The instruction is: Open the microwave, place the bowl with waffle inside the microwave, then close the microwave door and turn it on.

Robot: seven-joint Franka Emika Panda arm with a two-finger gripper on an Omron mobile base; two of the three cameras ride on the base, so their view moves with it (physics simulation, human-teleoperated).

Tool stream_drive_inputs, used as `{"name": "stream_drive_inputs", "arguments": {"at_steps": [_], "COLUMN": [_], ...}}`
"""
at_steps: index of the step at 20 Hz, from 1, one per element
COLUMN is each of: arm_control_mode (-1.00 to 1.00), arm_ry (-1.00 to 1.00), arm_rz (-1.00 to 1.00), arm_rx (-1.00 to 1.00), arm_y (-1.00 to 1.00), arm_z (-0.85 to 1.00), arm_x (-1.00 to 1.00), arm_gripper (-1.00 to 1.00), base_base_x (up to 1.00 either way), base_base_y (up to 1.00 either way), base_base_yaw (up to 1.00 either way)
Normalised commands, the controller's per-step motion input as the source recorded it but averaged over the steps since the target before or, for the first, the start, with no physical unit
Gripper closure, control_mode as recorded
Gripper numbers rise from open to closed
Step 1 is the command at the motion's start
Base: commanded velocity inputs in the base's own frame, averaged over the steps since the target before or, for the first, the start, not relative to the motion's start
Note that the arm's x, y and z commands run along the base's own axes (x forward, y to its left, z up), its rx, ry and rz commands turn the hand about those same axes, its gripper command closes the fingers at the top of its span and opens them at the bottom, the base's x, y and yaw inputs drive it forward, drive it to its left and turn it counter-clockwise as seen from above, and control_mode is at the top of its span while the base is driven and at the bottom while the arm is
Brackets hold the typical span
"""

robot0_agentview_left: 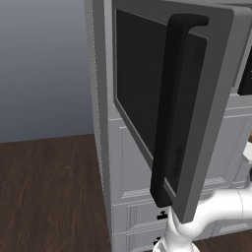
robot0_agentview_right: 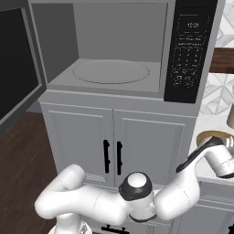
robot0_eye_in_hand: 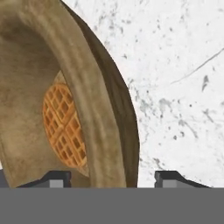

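Note:
The microwave stands open, its grey cavity and round turntable bare. The microwave door, dark glass with a long black bar handle, is swung out to the left. In the hand view a tan bowl with a golden waffle inside rests on the speckled white counter. My gripper straddles the bowl's near rim, one fingertip inside and the other outside, jaws open with small gaps to the rim. In the right base view the arm reaches right over the bowl.
The black control panel runs down the microwave's right side. Grey cupboard doors with small black handles sit below it. The open door juts out over dark wooden floor. A tan object stands at the counter's right edge.

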Motion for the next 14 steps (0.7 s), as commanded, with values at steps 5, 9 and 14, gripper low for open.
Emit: {"name": "stream_drive_inputs", "arguments": {"at_steps": [5, 9, 14], "arm_control_mode": [-1.0, -1.0, -1.0], "arm_ry": [0.0, -0.1, -0.3], "arm_rz": [0.0, 0.0, 0.0], "arm_rx": [-0.04, -0.05, 0.0], "arm_y": [0.01, 0.0, -0.03], "arm_z": [-0.16, -0.04, 0.46], "arm_x": [-0.46, -0.91, -1.0], "arm_gripper": [1.0, 1.0, 1.0], "base_base_x": [0.0, 0.0, 0.0], "base_base_y": [0.0, 0.0, 0.0], "base_base_yaw": [0.0, 0.0, 0.0]}}
